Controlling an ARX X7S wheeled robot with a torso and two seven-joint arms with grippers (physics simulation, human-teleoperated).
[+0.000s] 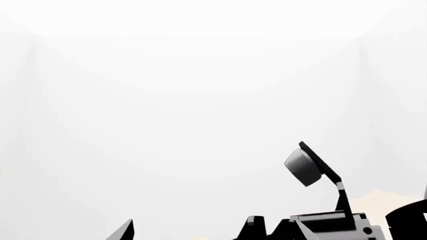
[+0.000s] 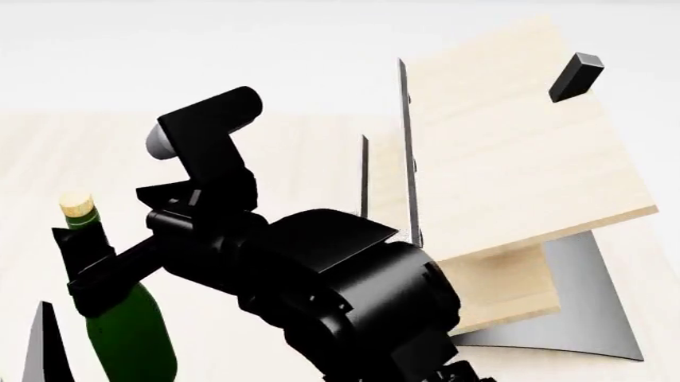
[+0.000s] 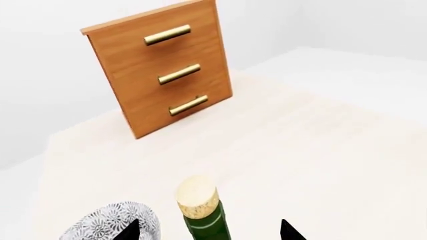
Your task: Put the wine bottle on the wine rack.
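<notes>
On the pale wood table point(image 3: 320, 150) we saw the right gripper point(image 3: 208, 231) spread around the bottle point(image 2: 127, 326), beside the rack point(image 2: 510, 159); left gripper point(image 1: 280, 232) state unclear.

The wine bottle point(image 2: 127, 334) is cut off by the head view's bottom edge, its label unseen and part of its neck covered by a dark arm point(image 2: 318, 286). The wine rack point(image 2: 510, 159) has its near end masked by that arm. Both grippers' fingertips point(image 3: 130, 231) show; the left gripper's state cannot be determined.
</notes>
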